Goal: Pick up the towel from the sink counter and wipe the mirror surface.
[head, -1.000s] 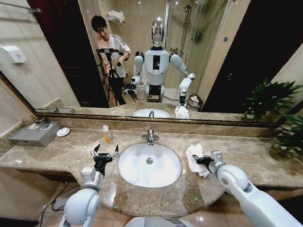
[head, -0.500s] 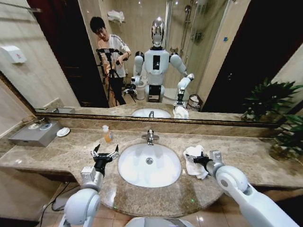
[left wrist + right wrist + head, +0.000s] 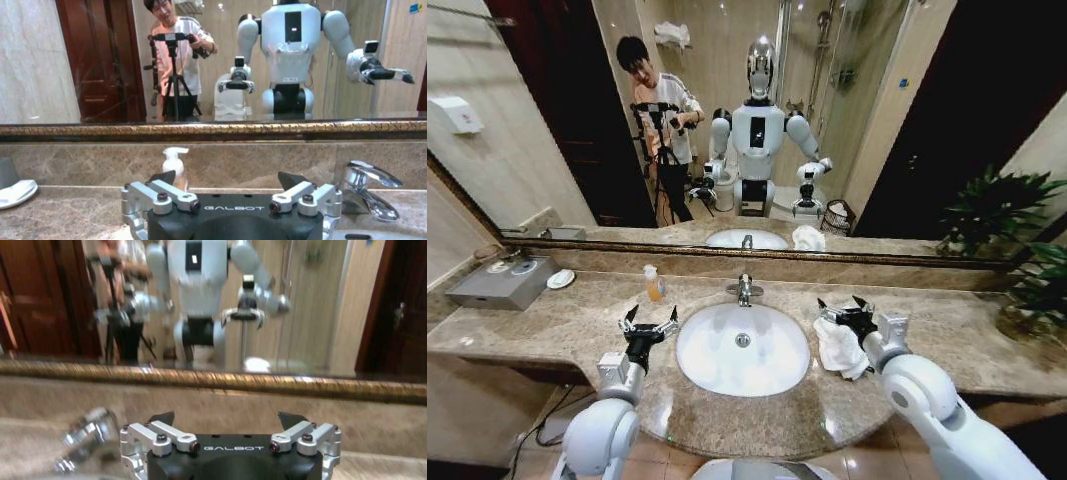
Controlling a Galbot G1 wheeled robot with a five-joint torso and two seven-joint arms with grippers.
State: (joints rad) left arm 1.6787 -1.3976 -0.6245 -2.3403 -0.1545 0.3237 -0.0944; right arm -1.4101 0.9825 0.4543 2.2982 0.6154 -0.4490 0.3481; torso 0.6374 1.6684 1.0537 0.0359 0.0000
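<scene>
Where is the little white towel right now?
In the head view the towel lies on the sink counter, just right of the white basin, under the open right gripper.

Both arms reach forward — left gripper [image 3: 649, 322] and right gripper [image 3: 845, 307] spread wide, holding nothing.

I read "GALBOT" in pale letters on the black body of the left hand [image 3: 228, 186], and the same word on the right hand [image 3: 228, 426]. I could make out no other lettering anywhere.
</scene>
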